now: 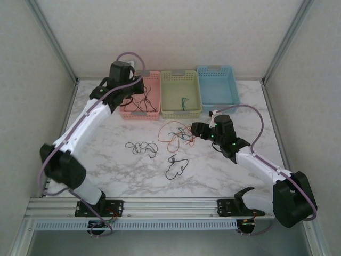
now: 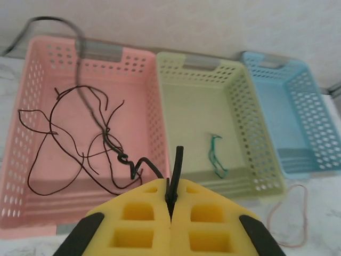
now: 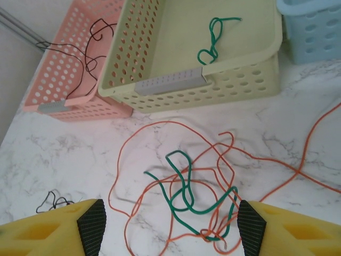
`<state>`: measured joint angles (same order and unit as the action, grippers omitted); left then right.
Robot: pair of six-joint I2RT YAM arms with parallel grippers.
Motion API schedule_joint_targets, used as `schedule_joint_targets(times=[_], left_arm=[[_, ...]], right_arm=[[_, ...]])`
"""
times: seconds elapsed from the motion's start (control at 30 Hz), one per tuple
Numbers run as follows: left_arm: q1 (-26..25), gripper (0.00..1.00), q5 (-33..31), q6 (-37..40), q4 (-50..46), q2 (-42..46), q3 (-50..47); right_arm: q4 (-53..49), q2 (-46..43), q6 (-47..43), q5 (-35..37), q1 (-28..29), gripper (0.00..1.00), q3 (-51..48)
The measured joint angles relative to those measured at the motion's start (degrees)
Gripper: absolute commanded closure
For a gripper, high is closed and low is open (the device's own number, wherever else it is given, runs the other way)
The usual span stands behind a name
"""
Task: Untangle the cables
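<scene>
While your left gripper (image 2: 171, 193) is pinching a black cable (image 2: 178, 162) over the pink basket (image 2: 33, 106), your right gripper (image 3: 170, 226) is gaping above the orange-green tangle (image 3: 192, 192) nearby.

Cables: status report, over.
Left end effector shut on black cable over pink basket. Right end effector open above orange-green tangle on table. Two black cables loose nearby.

Overhead camera looks down; close wrist cameras share green basket (image 2: 245, 122).
</scene>
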<state>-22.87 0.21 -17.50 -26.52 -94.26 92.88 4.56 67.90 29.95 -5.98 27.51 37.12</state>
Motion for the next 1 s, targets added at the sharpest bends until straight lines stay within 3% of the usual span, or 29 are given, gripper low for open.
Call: schedule_joint_targets(times=[0.23, 0.43, 0.57, 0.67, 0.8, 1.0], left_arm=[[2.62, 1.00, 1.20, 0.59, 0.98, -16.59, 8.24], [2.58, 0.99, 1.16, 0.57, 1.01, -24.72, 10.16], [2.58, 0.57, 1.20, -0.20, 0.90, -27.19, 10.10], [2.34, 0.39, 1.22, -0.72, 1.51, -26.05, 8.37], [1.95, 0.33, 1.38, -0.68, 0.87, -20.57, 5.01], [1.57, 0.31, 3.23, -0.83, 0.50, -2.80, -0.61]], right_arm=[[-2.19, -3.45, -1.57, 0.02, -0.17, 0.32, -0.02], [-2.91, -4.96, -2.36, 0.02, -0.70, 0.32, -0.98], [-4.26, -5.07, -2.93, 0.02, -0.92, 0.31, -1.16], [-4.87, -5.14, -3.74, 0.02, -0.92, 0.30, -1.16], [-5.66, -5.09, -4.07, 0.00, -0.92, 0.30, -1.16], [-5.97, -3.34, -3.91, -0.70, -0.98, 0.33, -1.16]])
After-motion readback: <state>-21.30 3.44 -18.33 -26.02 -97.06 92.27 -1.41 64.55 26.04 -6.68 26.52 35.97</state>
